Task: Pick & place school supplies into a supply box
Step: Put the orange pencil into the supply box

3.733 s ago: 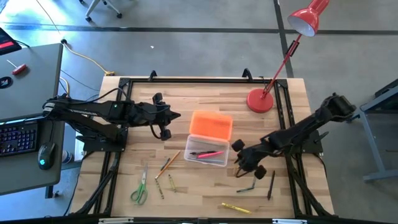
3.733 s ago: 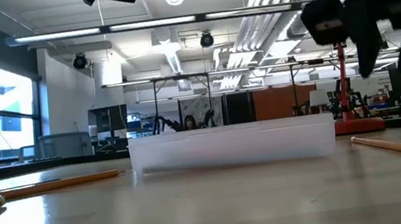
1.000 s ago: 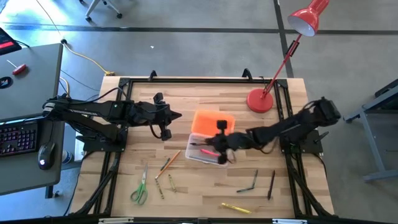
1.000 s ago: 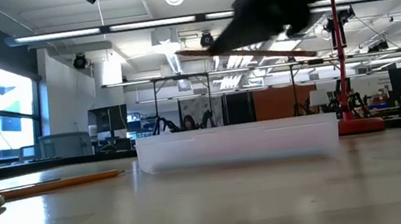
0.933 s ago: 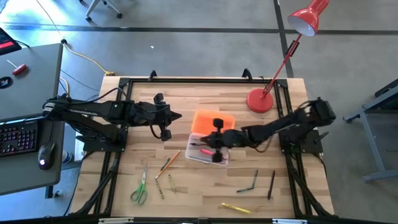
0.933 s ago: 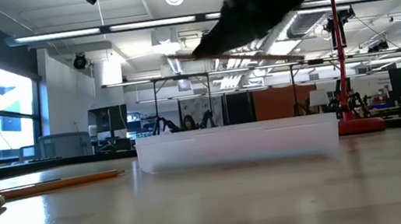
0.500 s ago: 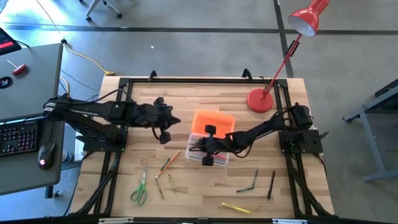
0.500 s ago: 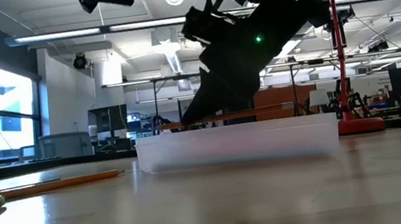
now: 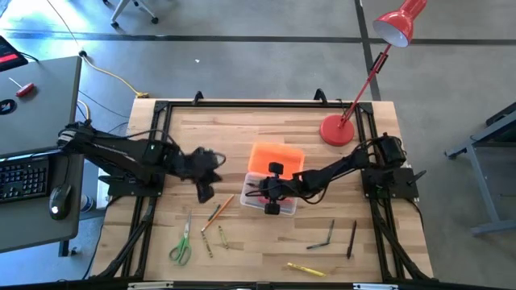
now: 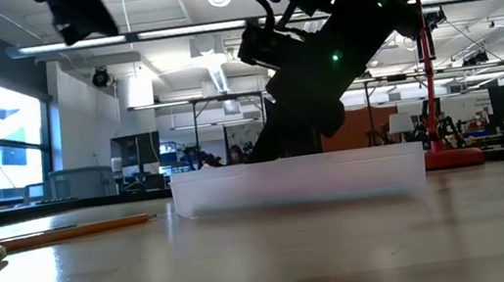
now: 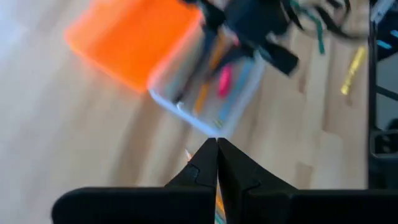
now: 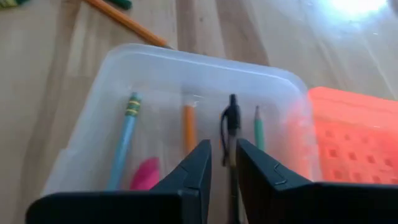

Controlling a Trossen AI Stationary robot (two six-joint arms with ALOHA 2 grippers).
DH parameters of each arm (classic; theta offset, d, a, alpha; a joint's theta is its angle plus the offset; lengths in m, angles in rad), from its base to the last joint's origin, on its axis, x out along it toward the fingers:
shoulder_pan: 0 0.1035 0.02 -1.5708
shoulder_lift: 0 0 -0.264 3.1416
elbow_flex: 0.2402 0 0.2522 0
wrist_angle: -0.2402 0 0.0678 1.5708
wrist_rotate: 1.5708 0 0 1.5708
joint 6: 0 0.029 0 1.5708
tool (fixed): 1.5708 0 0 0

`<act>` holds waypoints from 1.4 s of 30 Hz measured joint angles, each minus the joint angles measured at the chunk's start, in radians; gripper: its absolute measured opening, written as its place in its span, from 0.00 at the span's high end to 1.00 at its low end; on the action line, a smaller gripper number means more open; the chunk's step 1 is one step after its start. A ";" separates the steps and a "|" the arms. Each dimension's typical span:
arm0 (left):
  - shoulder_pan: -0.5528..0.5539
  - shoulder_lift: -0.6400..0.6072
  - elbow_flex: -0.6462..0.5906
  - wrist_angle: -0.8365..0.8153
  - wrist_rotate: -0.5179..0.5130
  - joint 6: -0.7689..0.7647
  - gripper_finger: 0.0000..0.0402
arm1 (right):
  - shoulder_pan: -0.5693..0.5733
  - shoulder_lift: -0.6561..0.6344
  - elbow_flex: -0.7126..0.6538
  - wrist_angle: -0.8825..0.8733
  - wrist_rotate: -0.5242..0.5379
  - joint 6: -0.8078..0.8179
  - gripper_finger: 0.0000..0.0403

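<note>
The supply box [image 9: 270, 198] is a clear case lying on the table, its orange lid [image 9: 276, 159] open toward the far side. Inside lie a blue pencil [image 12: 124, 143], an orange pencil [image 12: 189, 127], a black pen [image 12: 231, 121], a green pencil [image 12: 257, 127] and something pink [image 12: 146, 174]. My right gripper [image 12: 224, 149] reaches down into the box from the right, open, and the black pen lies under the gap between its fingers. My left gripper [image 11: 216, 149] hangs shut and holds nothing, left of the box, above an orange pencil [image 9: 224, 206].
Green-handled scissors [image 9: 181, 242] and short pencils [image 9: 211, 217] lie near the front left. Two dark pens [image 9: 325, 237] [image 9: 352, 238] and a yellow one [image 9: 306, 268] lie front right. A red lamp base [image 9: 337, 130] stands at the far right. A long pencil [image 10: 57, 231] shows left in the low view.
My right gripper has moved left and down, from above the box into it. The thin pencil it carried level above the rim no longer shows there. My left gripper has moved down and toward the near edge, and has turned.
</note>
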 joint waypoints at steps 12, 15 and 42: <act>-0.389 0.049 -0.211 0.068 -0.284 -0.565 0.90 | -0.001 0.000 0.000 0.003 0.008 -0.022 0.82; -0.450 0.072 -0.267 0.145 -0.362 -0.652 0.87 | -0.001 0.000 0.000 0.004 0.009 -0.022 0.82; -0.307 0.490 -0.361 0.641 -0.450 -0.536 0.88 | -0.001 -0.001 0.001 0.052 0.001 -0.022 0.82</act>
